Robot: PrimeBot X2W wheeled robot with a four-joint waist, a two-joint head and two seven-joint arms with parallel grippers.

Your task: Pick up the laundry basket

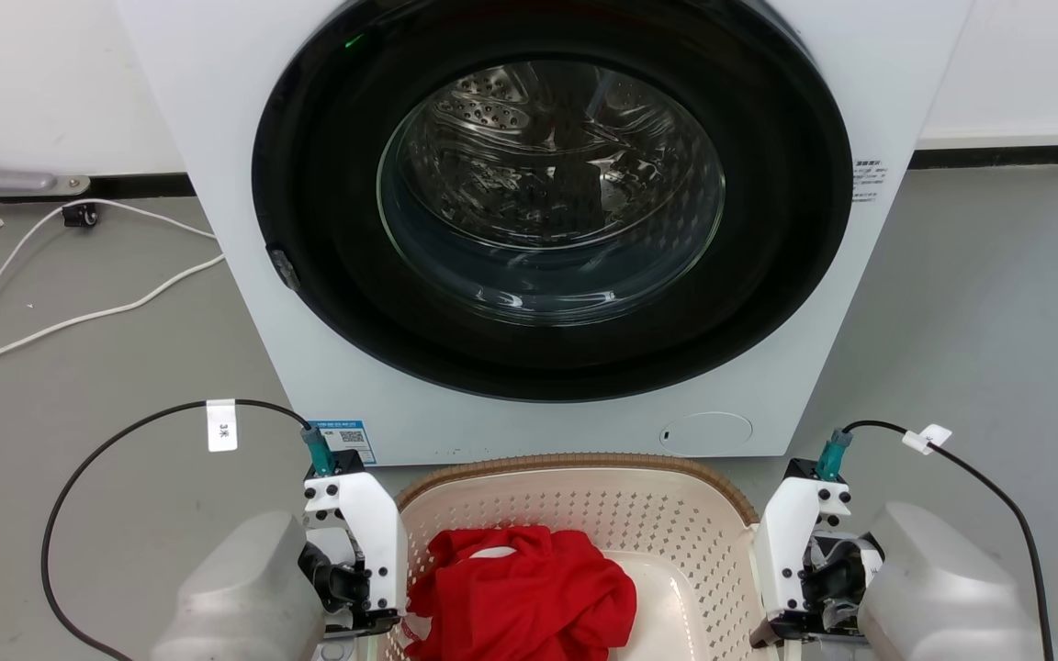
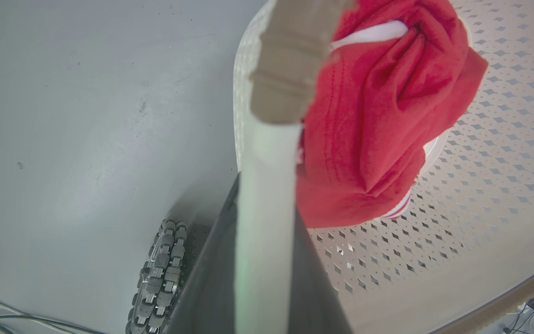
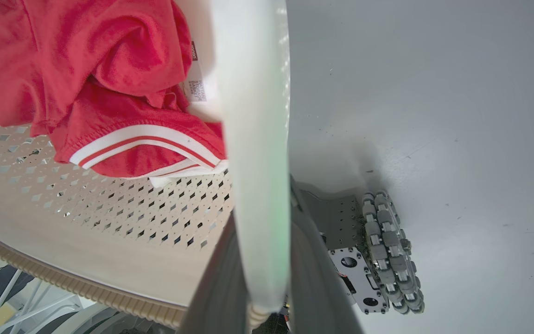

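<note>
Laundry basket (image 1: 584, 514) lies just in front of the washing machine (image 1: 309, 367), between the two arms. Its long axis runs side to side, one end at each pincer.

Left pincer (image 2: 267, 208): narrow, dark fingers pressed on either side of the left white handle (image 2: 267, 153).
Right pincer (image 3: 260, 222): likewise narrow, on the right handle (image 3: 253, 93).

Neither arm is nearer; the basket lies inward of each. Whether its base is clear of the floor (image 1: 997, 321): cannot tell.

Basket: cream, diamond-perforated walls, brown ribbed rim. A crumpled red garment (image 1: 529, 588) with white trim lies inside.

Judgement: both grips look set. The lift calls for both arms rising evenly, else the basket tips.
</note>
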